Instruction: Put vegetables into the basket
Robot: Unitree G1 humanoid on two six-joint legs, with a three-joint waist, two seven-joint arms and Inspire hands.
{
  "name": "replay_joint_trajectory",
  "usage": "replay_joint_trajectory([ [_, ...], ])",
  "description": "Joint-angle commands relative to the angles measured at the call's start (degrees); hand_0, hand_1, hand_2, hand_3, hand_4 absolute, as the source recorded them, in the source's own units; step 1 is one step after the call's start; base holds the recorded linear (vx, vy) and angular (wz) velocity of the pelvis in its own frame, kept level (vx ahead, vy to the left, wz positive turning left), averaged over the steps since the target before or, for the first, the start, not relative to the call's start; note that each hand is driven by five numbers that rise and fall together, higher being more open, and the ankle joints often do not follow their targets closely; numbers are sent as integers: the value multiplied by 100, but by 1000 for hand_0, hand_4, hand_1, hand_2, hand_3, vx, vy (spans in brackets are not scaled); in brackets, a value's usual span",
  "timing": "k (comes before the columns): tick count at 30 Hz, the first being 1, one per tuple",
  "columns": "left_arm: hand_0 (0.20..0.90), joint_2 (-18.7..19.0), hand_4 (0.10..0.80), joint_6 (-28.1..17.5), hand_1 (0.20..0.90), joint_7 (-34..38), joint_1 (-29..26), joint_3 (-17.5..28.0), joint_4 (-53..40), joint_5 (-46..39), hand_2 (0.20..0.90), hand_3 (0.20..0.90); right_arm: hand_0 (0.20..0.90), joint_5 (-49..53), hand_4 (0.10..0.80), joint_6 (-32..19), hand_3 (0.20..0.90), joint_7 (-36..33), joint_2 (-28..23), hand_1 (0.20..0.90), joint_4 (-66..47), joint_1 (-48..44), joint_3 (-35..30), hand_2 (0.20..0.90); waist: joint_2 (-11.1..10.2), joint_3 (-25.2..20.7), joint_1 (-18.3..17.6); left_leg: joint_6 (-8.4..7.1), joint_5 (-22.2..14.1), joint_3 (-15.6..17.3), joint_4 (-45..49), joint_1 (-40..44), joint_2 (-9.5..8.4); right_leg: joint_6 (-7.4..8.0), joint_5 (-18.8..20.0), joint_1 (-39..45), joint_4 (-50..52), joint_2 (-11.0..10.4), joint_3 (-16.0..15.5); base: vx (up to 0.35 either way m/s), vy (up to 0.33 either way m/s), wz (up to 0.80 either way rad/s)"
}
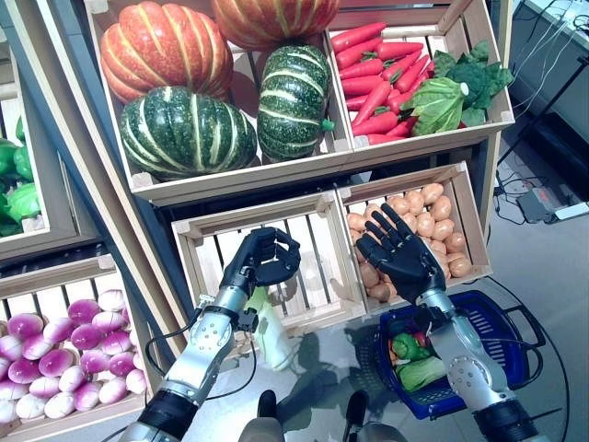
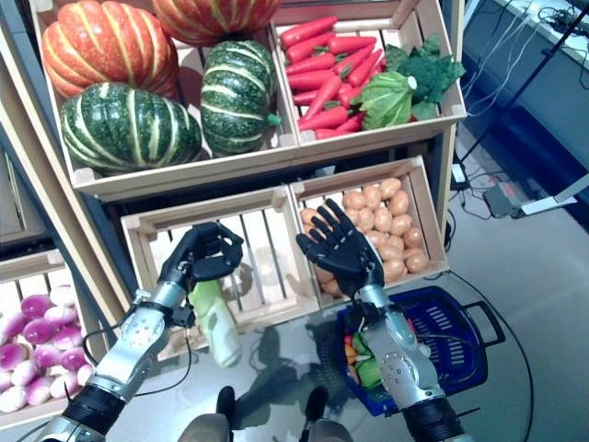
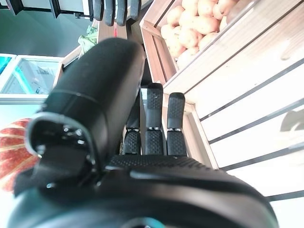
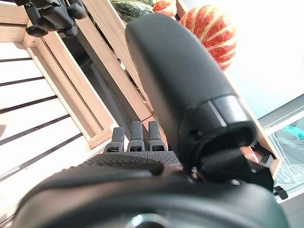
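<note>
My left hand [image 1: 267, 258] hovers over an empty slatted crate [image 1: 308, 241], its fingers curled into a fist with nothing in them, as the left wrist view [image 3: 152, 137] also shows. A pale green long vegetable [image 1: 269, 329] shows just below that wrist, by the crate's front rim. My right hand [image 1: 398, 250] is open with fingers spread above the crate of potatoes [image 1: 434, 214]. The blue basket [image 1: 492, 336] stands on the floor under my right forearm. It holds green vegetables [image 1: 416, 364] and something red.
The upper shelf holds orange pumpkins [image 1: 164, 46], striped green squashes [image 1: 184, 133], carrots [image 1: 375, 64] and leafy greens [image 1: 460, 87]. A crate of purple-white bulbs [image 1: 55, 359] lies at lower left. Green vegetables [image 1: 14, 180] show at the left edge.
</note>
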Motion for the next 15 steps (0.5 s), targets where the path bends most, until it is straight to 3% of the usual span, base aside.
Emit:
replay_joint_trajectory([
  [1, 300, 31, 400, -512, 300, 64, -176, 64, -345, -2, 300, 300, 900, 123, 800, -372, 900, 4, 17, 900, -690, -170, -187, 900, -168, -452, 47, 87, -47, -69, -26, -127, -223, -93, -292, 265, 259, 6, -87, 44, 14, 0],
  [14, 302, 158, 402, -439, 302, 91, 12, 298, -517, 58, 302, 302, 900, 282, 800, -556, 900, -235, 138, 900, -527, 250, -338, 900, -129, -450, -55, 116, -71, -17, -3, -100, -216, -77, -312, 196, 327, 1, -17, 6, 2, 0],
  [15, 787, 158, 725, -432, 787, 108, 13, 313, -535, 134, 787, 787, 900, 263, 800, -539, 900, -226, 156, 900, -512, 268, -358, 900, -127, -441, -65, 117, -70, -13, 3, -108, -216, -73, -310, 183, 336, 4, -4, 0, 0, 0],
])
